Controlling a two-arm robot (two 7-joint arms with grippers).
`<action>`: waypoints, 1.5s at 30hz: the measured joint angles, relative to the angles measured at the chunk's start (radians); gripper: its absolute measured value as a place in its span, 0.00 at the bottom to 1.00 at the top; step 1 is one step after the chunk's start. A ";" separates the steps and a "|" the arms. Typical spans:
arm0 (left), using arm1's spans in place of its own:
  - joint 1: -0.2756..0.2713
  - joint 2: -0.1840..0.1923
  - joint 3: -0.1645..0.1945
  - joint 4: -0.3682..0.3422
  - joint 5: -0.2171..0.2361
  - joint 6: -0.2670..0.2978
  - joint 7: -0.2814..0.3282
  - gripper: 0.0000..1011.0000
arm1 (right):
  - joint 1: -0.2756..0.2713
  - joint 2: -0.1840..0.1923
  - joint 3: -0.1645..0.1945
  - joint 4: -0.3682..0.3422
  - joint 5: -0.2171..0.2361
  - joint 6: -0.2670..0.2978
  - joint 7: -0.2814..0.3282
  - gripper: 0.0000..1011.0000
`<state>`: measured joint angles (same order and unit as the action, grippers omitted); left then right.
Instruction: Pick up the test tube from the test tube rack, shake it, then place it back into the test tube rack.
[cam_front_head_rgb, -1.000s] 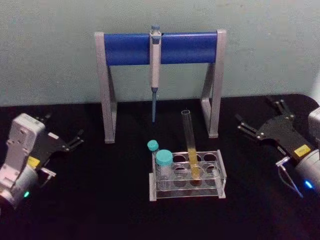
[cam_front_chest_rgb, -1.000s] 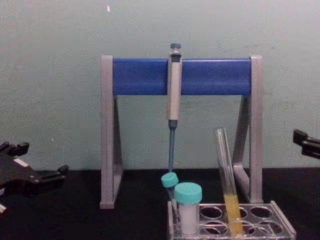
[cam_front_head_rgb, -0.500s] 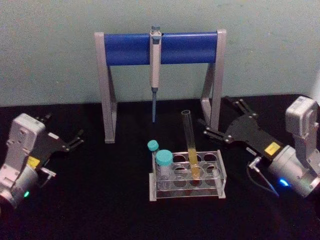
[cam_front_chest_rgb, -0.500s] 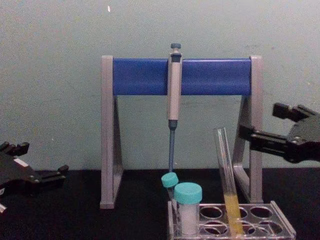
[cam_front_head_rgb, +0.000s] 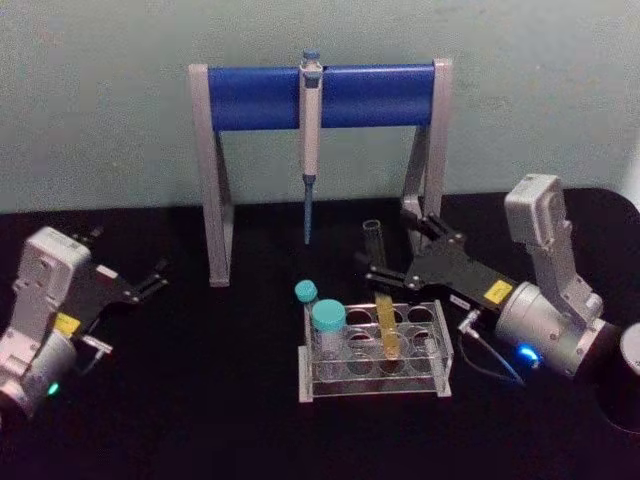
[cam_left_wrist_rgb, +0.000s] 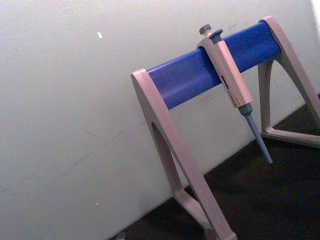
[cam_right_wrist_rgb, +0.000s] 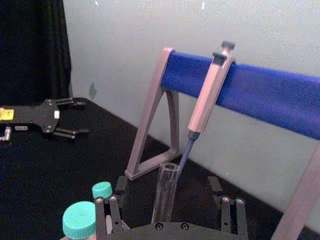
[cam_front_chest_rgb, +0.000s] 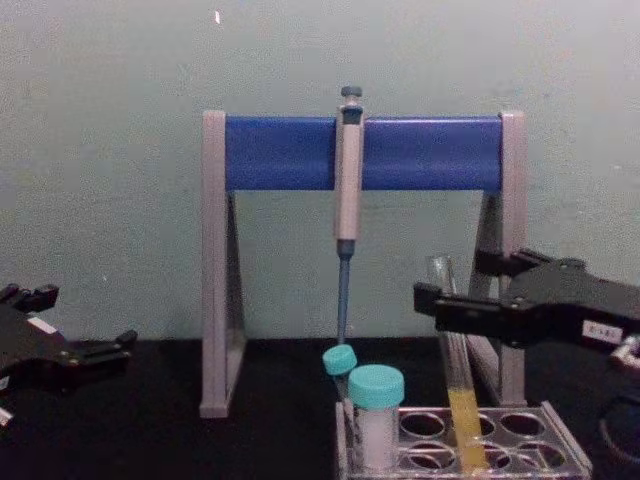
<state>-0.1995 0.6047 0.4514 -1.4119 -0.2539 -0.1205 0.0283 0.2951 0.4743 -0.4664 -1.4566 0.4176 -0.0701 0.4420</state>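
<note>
Test tube (cam_front_head_rgb: 386, 322): seated in the test tube rack (cam_front_head_rgb: 370, 389), in a hole right of the rack's middle; which row, I cannot tell. Long axis near vertical, open mouth up, round bottom down. It leans a little, mouth toward the robot's left. Yellow-orange liquid fills the lower part; the upper part is clear and stands well above the rack top.

Rack: on the black tabletop (cam_front_head_rgb: 200, 410), about midway between the left and right edges, nearer the front than the stand. Two teal-capped tubes sit at its left end, a wide one (cam_front_head_rgb: 327, 320) in front and a thin one (cam_front_head_rgb: 306, 292) behind.

Right gripper (cam_front_head_rgb: 388, 245): jaws wide, one finger on each side of the tube's upper clear part, just below the mouth. In the right wrist view the tube (cam_right_wrist_rgb: 167, 192) stands midway between the fingers (cam_right_wrist_rgb: 107, 210) with a gap on both sides. In the chest view the near finger crosses in front of the tube (cam_front_chest_rgb: 463, 412) above the liquid.

Left gripper (cam_front_head_rgb: 125, 258): near the tabletop's left edge, jaws wide, holding nothing, well apart from the rack.

Behind the rack: pipette stand (cam_front_head_rgb: 255, 97) with a blue crossbar, toward the far edge. A pipette (cam_front_head_rgb: 310, 140) hangs from the bar's middle, tip down.
</note>
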 joint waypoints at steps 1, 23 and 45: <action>0.000 0.000 0.000 0.000 0.000 0.000 0.000 0.99 | 0.003 -0.003 -0.001 0.002 -0.001 0.008 0.000 0.99; 0.000 0.000 0.000 0.000 0.000 0.000 0.000 0.99 | 0.027 -0.055 0.019 0.050 -0.009 0.128 0.028 0.99; 0.000 0.000 0.000 0.000 0.000 0.000 0.000 0.99 | 0.026 -0.054 0.019 0.049 -0.010 0.126 0.028 0.93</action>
<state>-0.1995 0.6047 0.4514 -1.4120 -0.2539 -0.1205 0.0283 0.3212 0.4199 -0.4469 -1.4078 0.4079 0.0558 0.4701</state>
